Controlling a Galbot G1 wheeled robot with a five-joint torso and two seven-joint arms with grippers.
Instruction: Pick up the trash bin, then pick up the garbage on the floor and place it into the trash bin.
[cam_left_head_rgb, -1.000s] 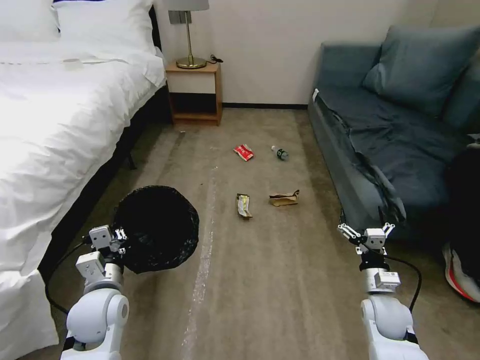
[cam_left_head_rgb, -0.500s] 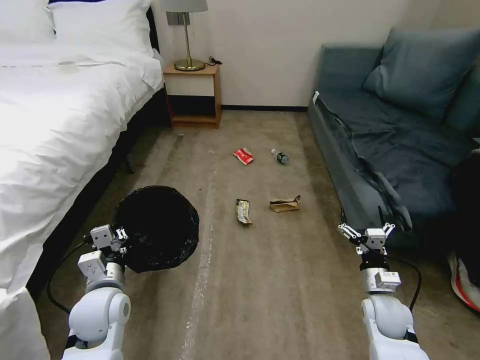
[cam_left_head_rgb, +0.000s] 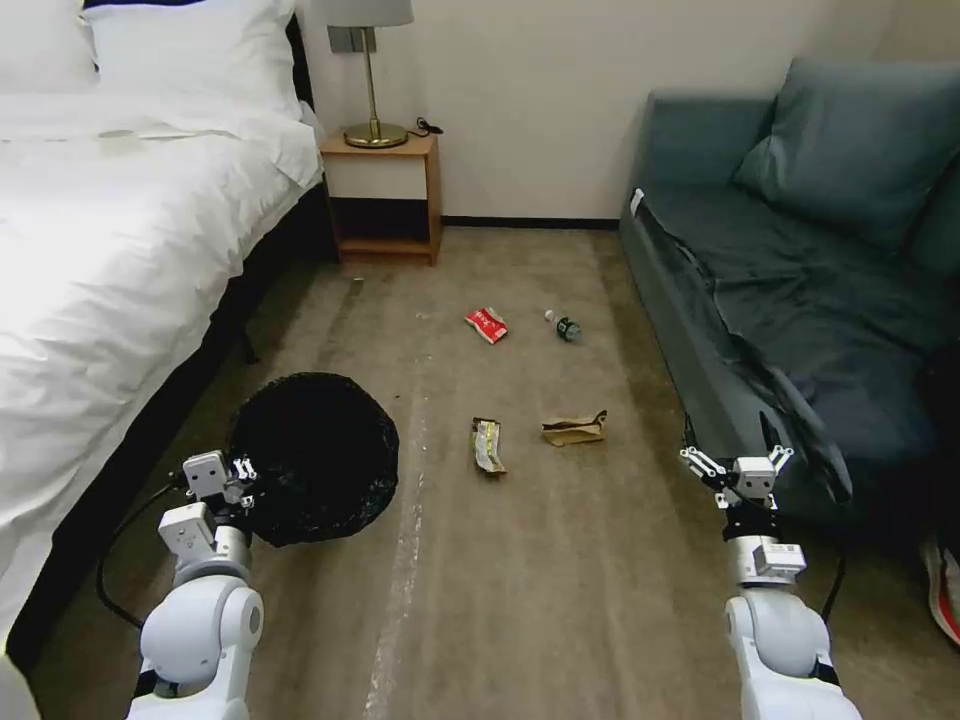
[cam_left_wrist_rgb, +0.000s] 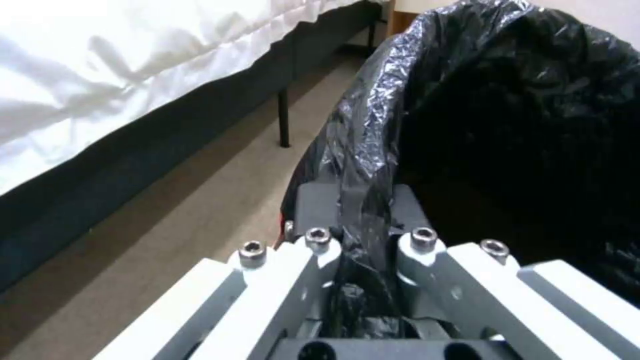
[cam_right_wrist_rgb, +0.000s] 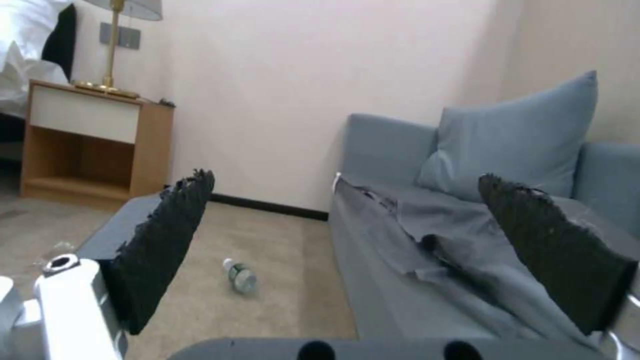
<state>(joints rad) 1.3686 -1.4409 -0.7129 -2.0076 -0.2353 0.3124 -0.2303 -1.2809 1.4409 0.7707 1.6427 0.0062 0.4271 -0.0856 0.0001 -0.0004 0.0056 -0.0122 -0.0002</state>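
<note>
The trash bin (cam_left_head_rgb: 318, 455), its black bag crinkled over the rim, hangs low at my left, beside the bed. My left gripper (cam_left_head_rgb: 243, 478) is shut on its near rim; the left wrist view shows the gripper (cam_left_wrist_rgb: 361, 202) pinching a fold of the bin's bag (cam_left_wrist_rgb: 507, 125). The garbage lies on the carpet ahead: a red packet (cam_left_head_rgb: 487, 324), a small bottle (cam_left_head_rgb: 563, 326) (cam_right_wrist_rgb: 240, 274), a yellow-silver wrapper (cam_left_head_rgb: 487, 444) and a brown paper bag (cam_left_head_rgb: 574, 428). My right gripper (cam_left_head_rgb: 737, 458) (cam_right_wrist_rgb: 347, 182) is open and holds nothing, close to the sofa's front.
A white bed (cam_left_head_rgb: 100, 250) runs along the left and a blue-grey sofa (cam_left_head_rgb: 800, 290) along the right. A wooden nightstand (cam_left_head_rgb: 385, 200) with a lamp (cam_left_head_rgb: 372, 70) stands at the far wall. A pale tape strip (cam_left_head_rgb: 400, 570) runs down the carpet. A shoe (cam_left_head_rgb: 942, 575) sits at the right edge.
The whole picture has shifted: the litter and furniture sit lower and nearer, and the bed has slid off to the left, so the camera has moved. Both arms keep their pose.
</note>
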